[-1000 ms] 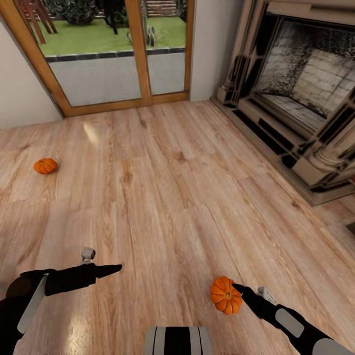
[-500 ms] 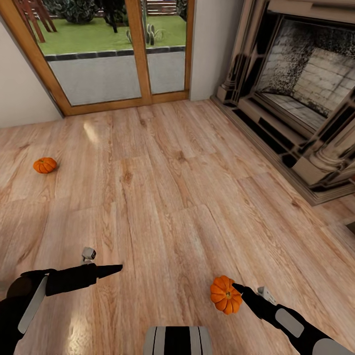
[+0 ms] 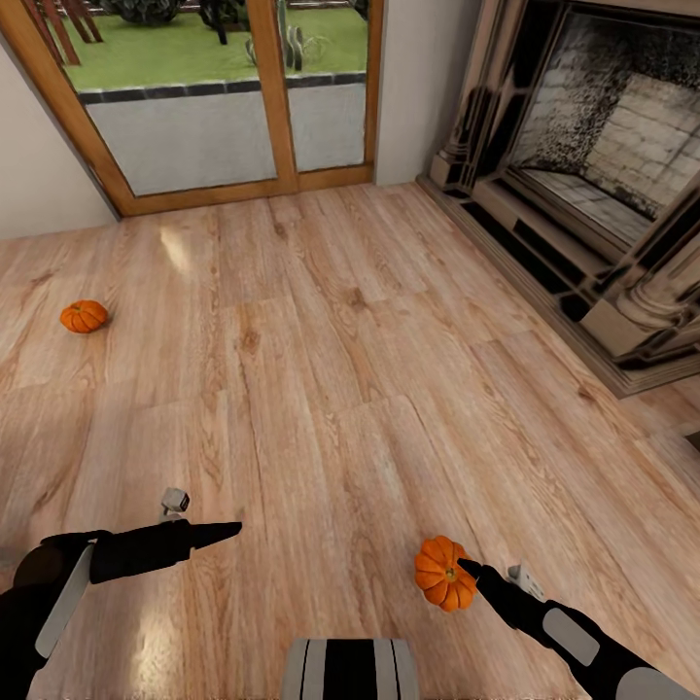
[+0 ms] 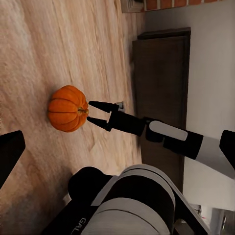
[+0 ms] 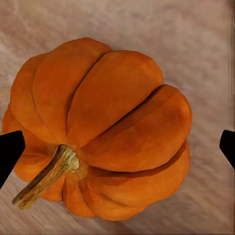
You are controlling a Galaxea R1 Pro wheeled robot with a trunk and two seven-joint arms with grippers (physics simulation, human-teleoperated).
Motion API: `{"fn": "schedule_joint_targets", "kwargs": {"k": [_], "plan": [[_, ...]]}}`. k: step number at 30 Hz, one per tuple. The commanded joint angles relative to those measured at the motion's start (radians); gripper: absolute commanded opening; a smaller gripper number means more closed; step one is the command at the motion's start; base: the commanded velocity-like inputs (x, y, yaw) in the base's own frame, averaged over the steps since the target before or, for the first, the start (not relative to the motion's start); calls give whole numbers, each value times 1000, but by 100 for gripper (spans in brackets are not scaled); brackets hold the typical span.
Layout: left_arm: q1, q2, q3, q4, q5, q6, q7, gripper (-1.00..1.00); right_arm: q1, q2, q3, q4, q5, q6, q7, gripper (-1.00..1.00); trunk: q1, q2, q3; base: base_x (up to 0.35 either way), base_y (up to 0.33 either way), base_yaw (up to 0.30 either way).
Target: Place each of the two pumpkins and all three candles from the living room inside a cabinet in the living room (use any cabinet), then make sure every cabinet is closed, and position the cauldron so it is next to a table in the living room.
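Wooden floor (image 3: 321, 369): plank surface, running from the glazed patio doors (image 3: 224, 97) at its far edge to the stone fireplace (image 3: 593, 175) along its right edge. No table or cauldron sighted. A dark-brown cabinet (image 4: 161, 88) stands against the wall in the left wrist view, fronts apparently closed.

Right arm: extended low over the near edge of the floor. Right hand (image 3: 465, 572) has its fingers set on the near pumpkin (image 3: 444, 573); the left wrist view shows the two finger tips apart and meeting the fruit at its stem end, not clamped on it. The right wrist view shows the pumpkin (image 5: 98, 132) close between the finger tips, stem turned to one side.

Left arm: held out over the near-left part of the floor. Left hand (image 3: 228, 530) carries nothing; its fingers read as a single closed point from the head view, while the wrist view shows tips at opposite margins, so I cannot tell its state.

Second pumpkin (image 3: 84, 316): resting on the floor near its left edge, well apart from both hands.

Risk assessment: there is no grasp yet; the near pumpkin still rests on the floor. Judged liable to slip or roll out during travel to the cabinet, particularly on a sharp turn.
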Motion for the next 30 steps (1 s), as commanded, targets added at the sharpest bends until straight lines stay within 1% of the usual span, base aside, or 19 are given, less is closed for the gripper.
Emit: {"fn": "schedule_joint_targets", "kwargs": {"k": [1, 3, 11, 16, 18, 22, 26, 28, 30], "plan": [[0, 0, 0, 0, 3, 9, -1, 100, -1, -1, 4, 0, -8, 3, 2, 100, 0, -1, -5, 0, 0, 0], [0, 0, 0, 0, 3, 9, -1, 100, -1, -1, 4, 1, -8, 3, 2, 100, 1, -1, -12, 0, 0, 0], [0, 0, -1, 0, 3, 9, -1, 100, -1, -1, 4, 1, -8, 3, 2, 100, 1, -1, -12, 0, 0, 0], [0, -1, -1, 0, 2, 8, -1, 100, -1, -1, 4, 1, -8, 1, 4, 100, 3, -2, -32, 0, 0, 0], [0, -2, -1, 0, 2, 8, -1, 100, -1, -2, 4, 1, -8, 0, 8, 100, 3, -2, -32, 0, 0, 0], [0, -3, -1, 0, 1, 8, -1, 100, -1, -2, 4, 1, -8, -5, 13, 100, 5, -3, -47, 0, 0, 0], [0, -3, -1, 0, 1, 8, -1, 100, -1, -2, 4, 1, -8, -7, 14, 100, 5, -3, -47, 0, 0, 0], [0, -4, -2, 0, 0, 8, -1, 100, -1, -2, 4, 1, -8, -8, 14, 100, 6, -4, -55, 0, 0, 0], [0, -5, -2, 0, -1, 8, -1, 100, -1, -1, 4, 1, -8, -8, 14, 100, 6, -4, -55, 0, 0, 0]]}}
